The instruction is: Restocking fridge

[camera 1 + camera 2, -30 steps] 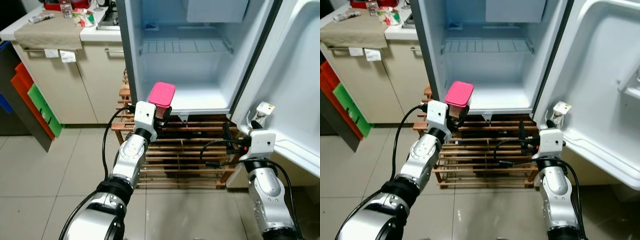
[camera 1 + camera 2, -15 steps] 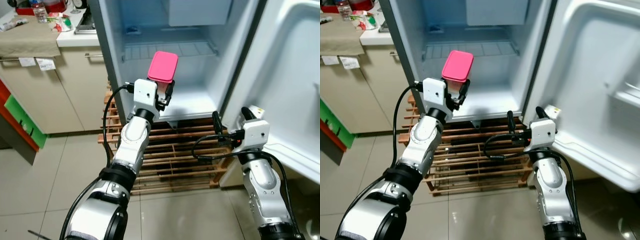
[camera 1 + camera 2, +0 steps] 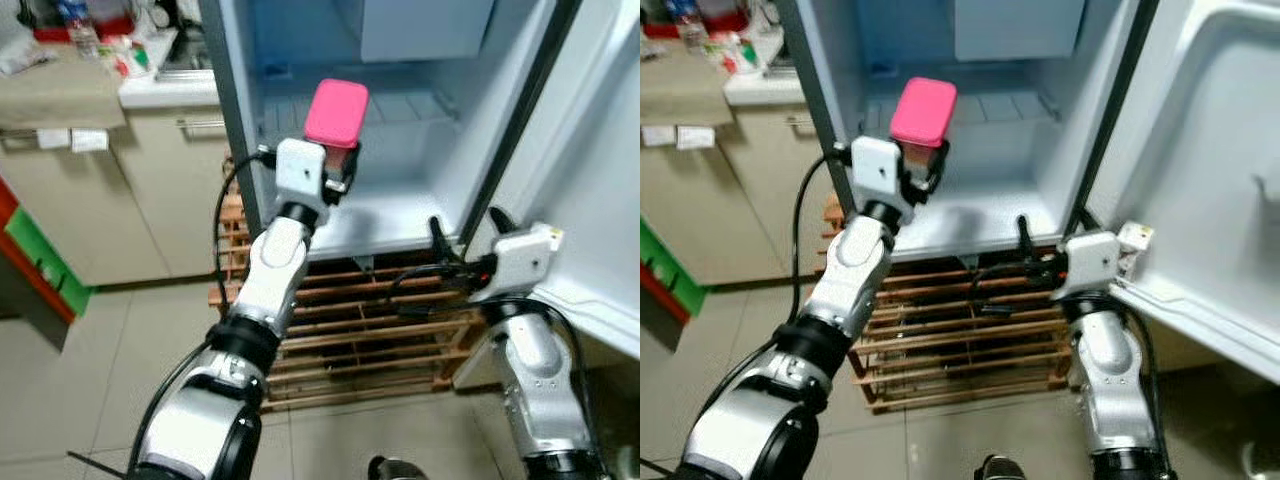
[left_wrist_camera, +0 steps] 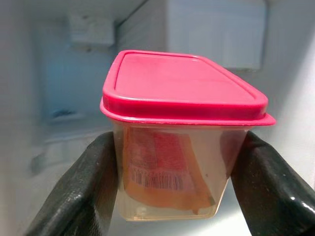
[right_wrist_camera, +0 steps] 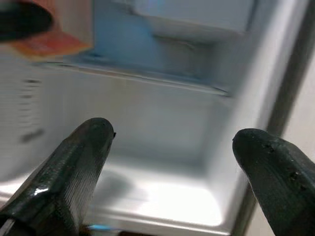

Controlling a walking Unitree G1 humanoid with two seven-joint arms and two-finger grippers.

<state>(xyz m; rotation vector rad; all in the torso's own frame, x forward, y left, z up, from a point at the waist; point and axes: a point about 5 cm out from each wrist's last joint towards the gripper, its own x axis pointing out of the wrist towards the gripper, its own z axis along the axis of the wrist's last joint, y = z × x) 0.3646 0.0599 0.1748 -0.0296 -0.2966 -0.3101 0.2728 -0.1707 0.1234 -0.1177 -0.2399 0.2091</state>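
Left wrist view gives me the pink-lidded container pinched upright between my left pincer's fingers; my right pincer hangs spread before the fridge.

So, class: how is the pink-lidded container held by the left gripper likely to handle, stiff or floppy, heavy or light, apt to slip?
The pink-lidded container probably stays stiff: its clear walls show no bowing between the left gripper's fingers. It is likely light, holding just one orange packet. The smooth plastic sides could slip, so a steady squeeze seems wise.
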